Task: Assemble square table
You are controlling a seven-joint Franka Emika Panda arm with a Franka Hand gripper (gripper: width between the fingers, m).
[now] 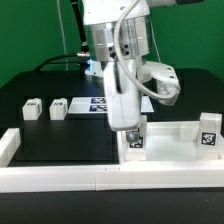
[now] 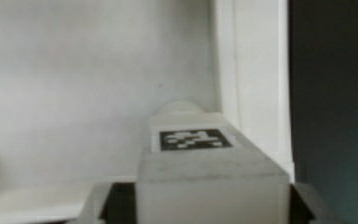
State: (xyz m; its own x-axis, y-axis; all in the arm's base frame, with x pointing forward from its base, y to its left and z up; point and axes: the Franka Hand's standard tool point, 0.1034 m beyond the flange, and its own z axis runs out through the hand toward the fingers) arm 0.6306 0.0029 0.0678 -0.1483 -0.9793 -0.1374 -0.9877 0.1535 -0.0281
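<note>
The white square tabletop (image 1: 172, 143) lies flat at the exterior view's right, with its raised rim up. One tagged white leg (image 1: 208, 132) stands upright at its front right corner. My gripper (image 1: 129, 128) is shut on another tagged leg (image 1: 133, 141) and holds it upright over the tabletop's front left corner. In the wrist view the held leg (image 2: 197, 150) sits between the dark fingers (image 2: 112, 203), its tag facing the camera, with the slab (image 2: 87, 90) and its rim (image 2: 250, 70) behind it. The socket under the leg is hidden. Two loose legs (image 1: 33, 110) (image 1: 58, 108) lie at the left.
The marker board (image 1: 101, 103) lies behind the arm on the black table. White border rails run along the front (image 1: 90, 179) and the left (image 1: 8, 148). Black table surface (image 2: 339, 100) shows beside the slab's rim in the wrist view.
</note>
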